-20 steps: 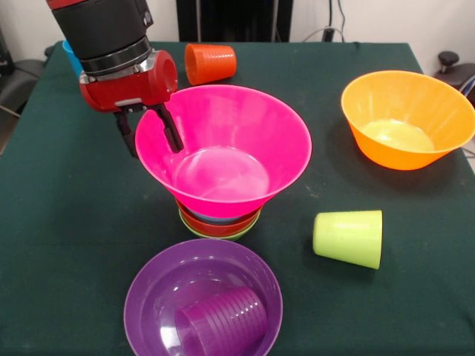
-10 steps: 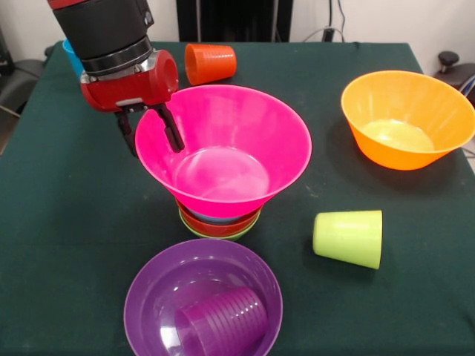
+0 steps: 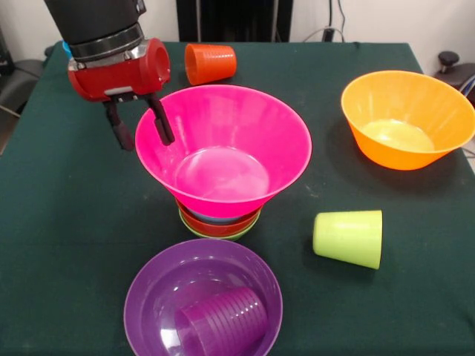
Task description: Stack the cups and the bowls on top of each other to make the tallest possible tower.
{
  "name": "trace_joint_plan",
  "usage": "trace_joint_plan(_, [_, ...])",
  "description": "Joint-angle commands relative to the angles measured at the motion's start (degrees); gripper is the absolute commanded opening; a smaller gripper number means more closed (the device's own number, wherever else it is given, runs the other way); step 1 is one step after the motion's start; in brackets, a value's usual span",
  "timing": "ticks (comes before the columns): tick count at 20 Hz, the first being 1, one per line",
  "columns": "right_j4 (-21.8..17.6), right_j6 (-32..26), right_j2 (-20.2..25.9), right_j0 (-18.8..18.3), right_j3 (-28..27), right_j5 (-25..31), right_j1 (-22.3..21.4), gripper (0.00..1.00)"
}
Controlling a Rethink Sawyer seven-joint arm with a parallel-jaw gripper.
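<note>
While the dark green cloth-covered surface [image 3: 67, 245] carries everything, the biggest thing on it is the large pink flared plastic bowl [image 3: 223, 152], which sits on top of a nested stack of small round plastic bowls [image 3: 219, 225]; orange, blue and green rims show beneath its base. Over the pink bowl's left rim hangs the red and black gripper [image 3: 139, 127], its jaws parted, one finger outside the rim and the other just inside it; whether either touches the plastic cannot be told. At the right stands a large orange-yellow plastic bowl [image 3: 408, 119], upright and well apart from the stack. Nearest the camera sits a wide shallow purple plastic bowl [image 3: 148, 289], and inside it a ribbed purple plastic cup [image 3: 221, 320] lies on its side. To the right of the stack, a lime green plastic cup [image 3: 349, 237] lies tipped over. Behind the pink bowl, a ribbed orange plastic cup [image 3: 210, 63] also lies on its side. A sliver of a blue plastic cup [image 3: 67, 50] peeks out behind the arm.
</note>
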Motion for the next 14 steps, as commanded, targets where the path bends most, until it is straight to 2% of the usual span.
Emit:
trace_joint_plan(1, [0.3,-3.7,-1.7,-0.7,0.2,7.3,-2.0,1.00])
trace_joint_plan(9, [4.0,-4.5,-0.3,-1.5,0.9,14.8,-8.1,1.00])
trace_joint_plan(14, [6.4,-3.4,-0.2,-0.5,0.0,21.0,-12.5,1.00])
